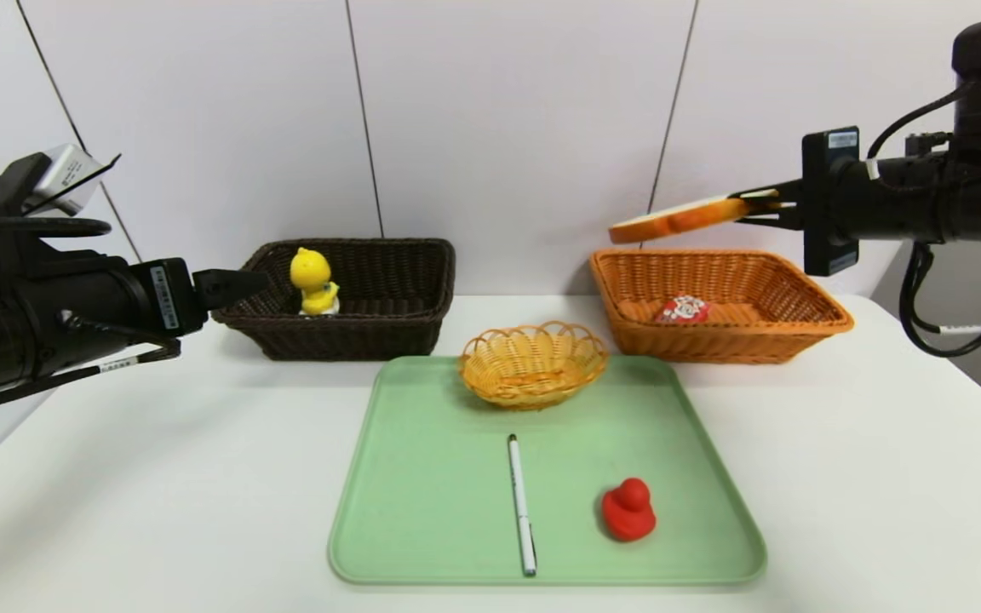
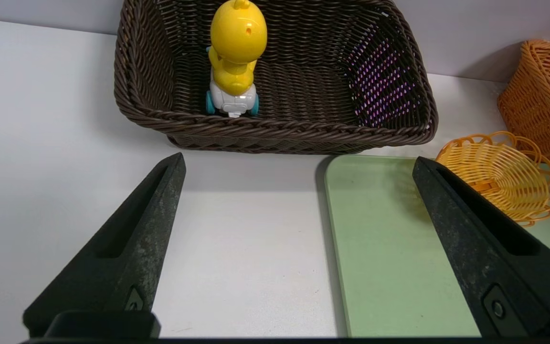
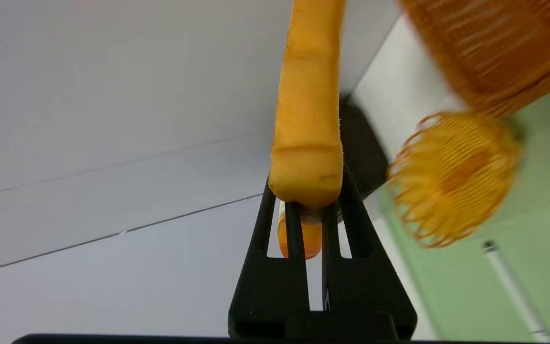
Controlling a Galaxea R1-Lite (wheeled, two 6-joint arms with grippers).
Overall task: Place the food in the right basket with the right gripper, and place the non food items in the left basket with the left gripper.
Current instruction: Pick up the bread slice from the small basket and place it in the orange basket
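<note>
Wicker, plastic, matt tray

Baskets (image 1: 354, 294) (image 1: 716, 298) are woven wicker; chick toy (image 1: 313, 281) is glossy plastic (duck (image 1: 628, 509) looks rubbery); green tray (image 1: 422, 511) is smooth and matt.

green tray (image 1: 422, 511) on white table (image 1: 116, 511) | small yellow scalloped basket (image 1: 533, 364) (empty) at tray's far edge

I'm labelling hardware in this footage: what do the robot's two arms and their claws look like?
Both arms are thick, black and tube-like, with white label stickers and loose black cables. The left claw has two long, pointed, matte black fingers with recessed slots. The right claw matches it and sits ahead of a flat black plate bearing a label.
</note>
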